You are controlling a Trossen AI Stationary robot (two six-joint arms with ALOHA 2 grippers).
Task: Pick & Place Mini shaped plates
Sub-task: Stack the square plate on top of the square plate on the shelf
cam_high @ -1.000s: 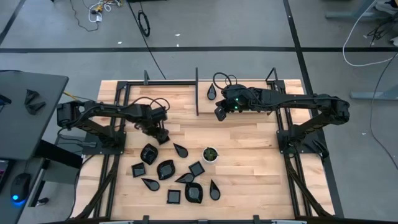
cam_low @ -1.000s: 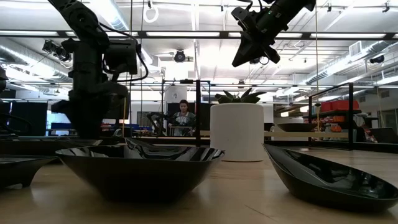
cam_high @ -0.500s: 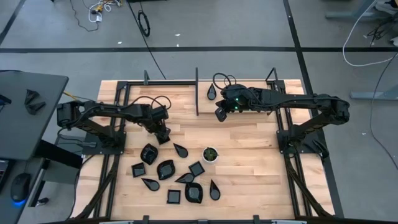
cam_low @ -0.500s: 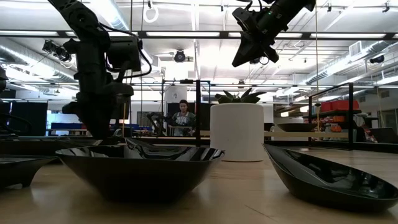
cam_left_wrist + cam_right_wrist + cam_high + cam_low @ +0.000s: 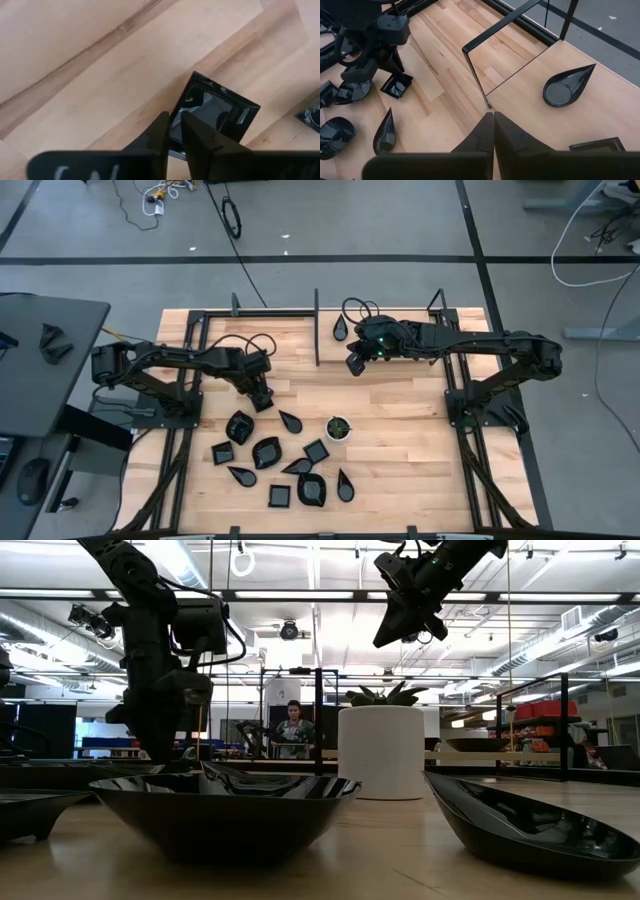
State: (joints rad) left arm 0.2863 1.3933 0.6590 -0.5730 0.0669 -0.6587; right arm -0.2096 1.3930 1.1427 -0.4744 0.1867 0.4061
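Several glossy black mini plates [image 5: 266, 451], square, teardrop and leaf shaped, lie in a cluster on the near half of the wooden table. One teardrop plate [image 5: 341, 328] lies at the far edge, with a square plate near it, just right of an upright black metal frame [image 5: 317, 330]. My left gripper [image 5: 260, 398] is low at the cluster's far-left side, part open at a square plate [image 5: 215, 112]. My right gripper [image 5: 354, 362] hangs high over the far middle of the table, shut and empty; its wrist view shows the teardrop plate [image 5: 567, 86] below and ahead of it. My left gripper has the square plate's rim [image 5: 176, 131] between its two fingers, not yet pinched, on one side of the plate. The fingers come from above, pointing down. The plate seems to lie flat on the table [image 5: 396, 85]; whether it is lifted at all does not show.
A small white cup with green inside [image 5: 338, 427] stands at the cluster's right side. The upright metal frame [image 5: 485, 75] stands between the left and right parts of the table's far side. Black rails run along both sides of the table [image 5: 455, 395]. A person shows in the room behind [image 5: 294, 725].
My left gripper has shifted a little toward the table's right at the square plate. My right arm has kept still.
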